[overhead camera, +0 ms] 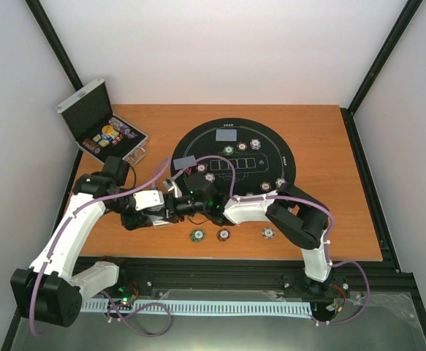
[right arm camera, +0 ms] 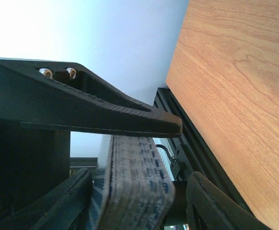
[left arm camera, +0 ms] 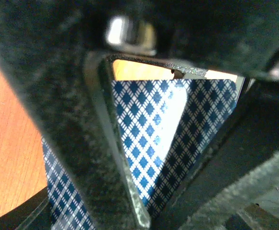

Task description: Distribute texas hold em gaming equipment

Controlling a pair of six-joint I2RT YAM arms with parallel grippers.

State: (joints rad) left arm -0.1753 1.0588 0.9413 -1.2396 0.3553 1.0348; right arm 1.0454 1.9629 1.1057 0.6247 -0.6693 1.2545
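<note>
My two grippers meet above the table's front left part. My right gripper point(overhead camera: 198, 202) is closing on a deck of blue-patterned playing cards point(right arm camera: 135, 184), whose edge shows between its fingers point(right arm camera: 129, 122). My left gripper point(overhead camera: 148, 214) is right against the deck. In the left wrist view its jaws stand wide apart around the blue diamond-backed deck point(left arm camera: 146, 120). Green point(overhead camera: 196, 235), brown-red point(overhead camera: 223, 235) and purple-white point(overhead camera: 268, 233) chips lie on the wood near the front edge. Two cards point(overhead camera: 185, 161) point(overhead camera: 228, 134) and several chips point(overhead camera: 242, 146) lie on the round black mat point(overhead camera: 271, 142).
An open silver case point(overhead camera: 99, 124) holding more chips stands at the back left corner. The black frame rail point(overhead camera: 256, 267) runs along the table's front edge. Bare wood point(overhead camera: 344, 183) lies right of the mat.
</note>
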